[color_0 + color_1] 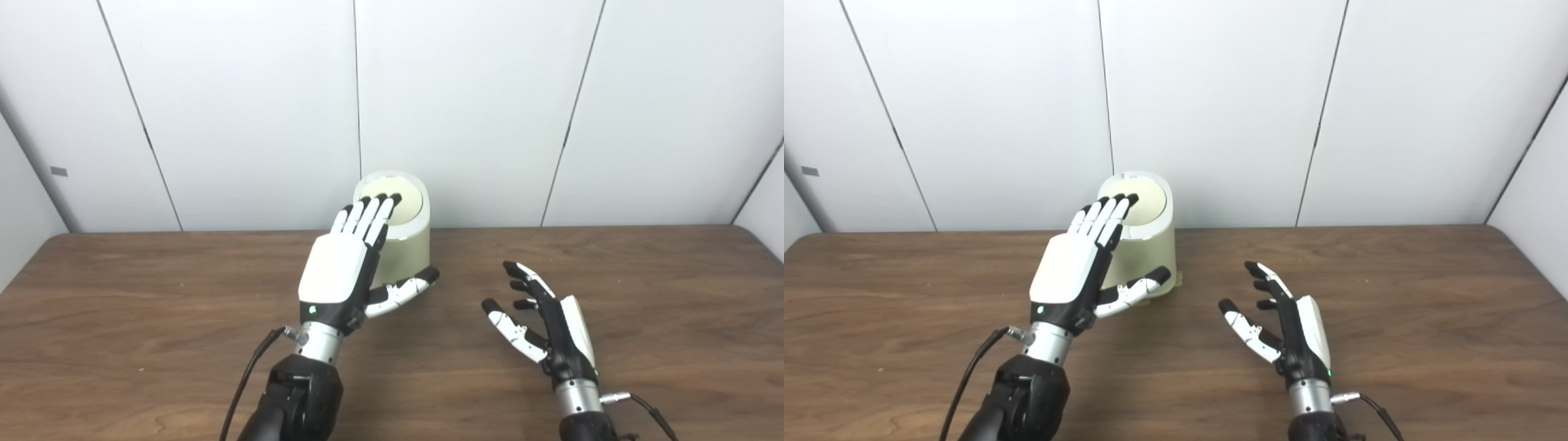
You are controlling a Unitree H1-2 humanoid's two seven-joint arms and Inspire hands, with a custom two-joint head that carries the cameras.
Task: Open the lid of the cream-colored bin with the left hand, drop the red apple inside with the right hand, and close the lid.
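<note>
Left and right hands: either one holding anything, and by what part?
Nothing held. The left hand is open, fingertips over the bin lid; contact unclear. The right hand is open above the table. No apple in view.

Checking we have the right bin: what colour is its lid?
Cream, a shade yellower than the white rim; the lid shows best in the left eye view.

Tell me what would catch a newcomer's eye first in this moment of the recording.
First the left hand, flat and open, with its fingertips over the closed lid of the cream-colored bin at the back middle of the brown table. Next the right hand, open and empty, palm turned inward, over the table to the bin's right. No red apple shows in either view.
</note>
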